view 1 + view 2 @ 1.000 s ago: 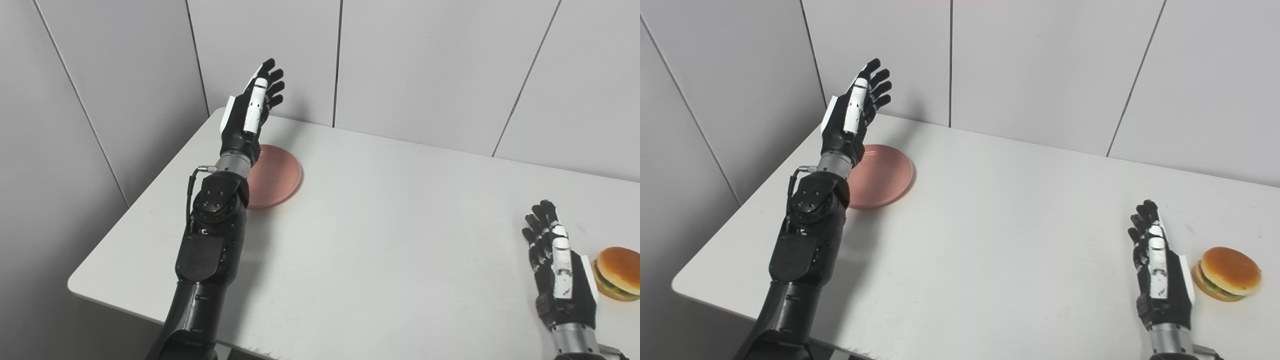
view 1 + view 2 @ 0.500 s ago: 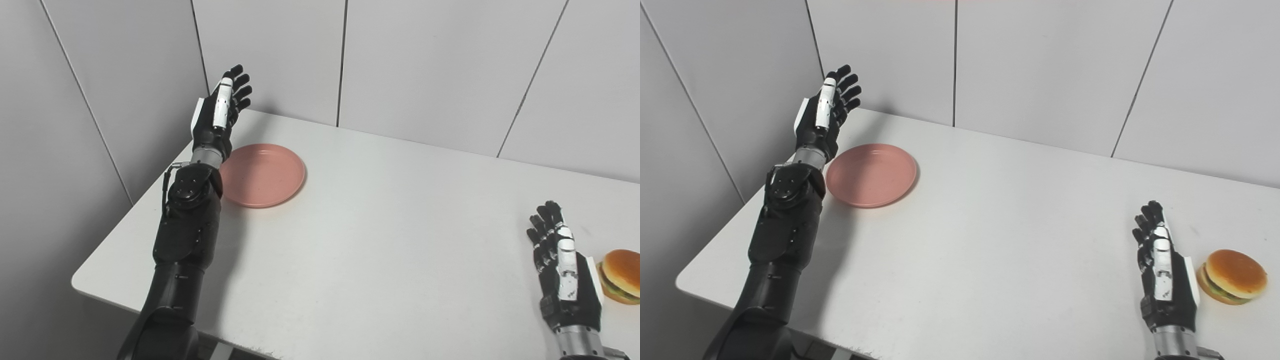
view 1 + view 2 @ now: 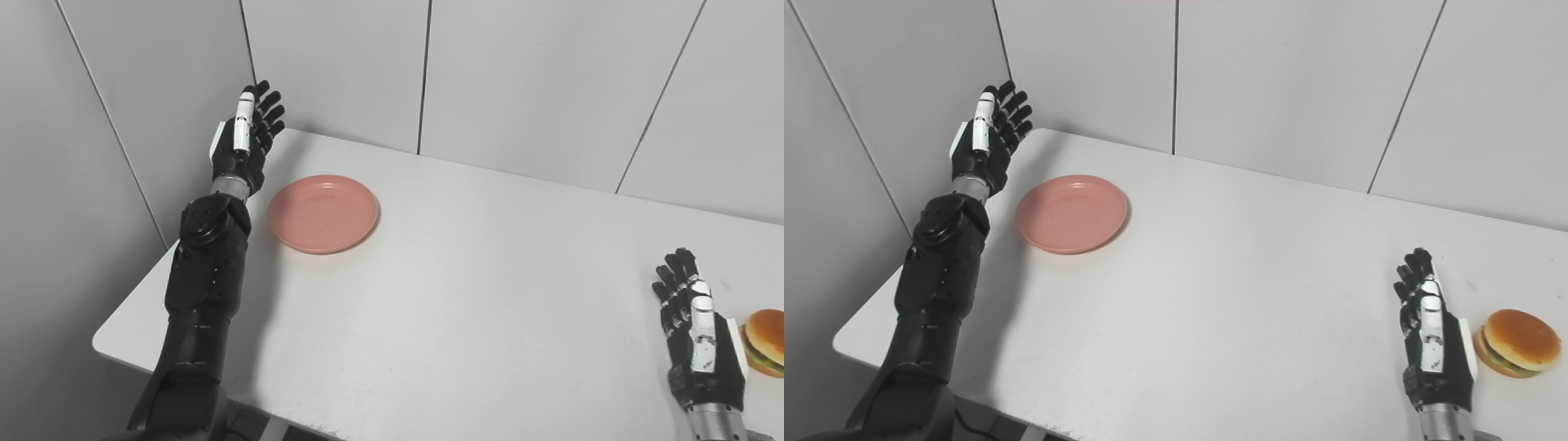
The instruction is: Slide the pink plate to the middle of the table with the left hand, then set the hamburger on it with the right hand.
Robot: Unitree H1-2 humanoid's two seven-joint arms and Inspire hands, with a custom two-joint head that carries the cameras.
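Note:
The pink plate (image 3: 323, 212) lies flat near the table's far left corner, nothing on it. My left hand (image 3: 244, 142) is raised just left of the plate, at the table's left edge, open with fingers pointing up and apart from the plate. The hamburger (image 3: 1518, 343) sits at the near right of the table. My right hand (image 3: 1432, 340) stands open right beside it on its left, not holding it.
The white table (image 3: 478, 288) fills most of the view. Grey wall panels (image 3: 520, 79) rise behind its far edge and close along its left side, right behind my left hand.
My left arm has swung leftward off the plate, uncovering it fully. The plate has stayed in place. The right hand has hardly moved. The camera has shifted slightly.

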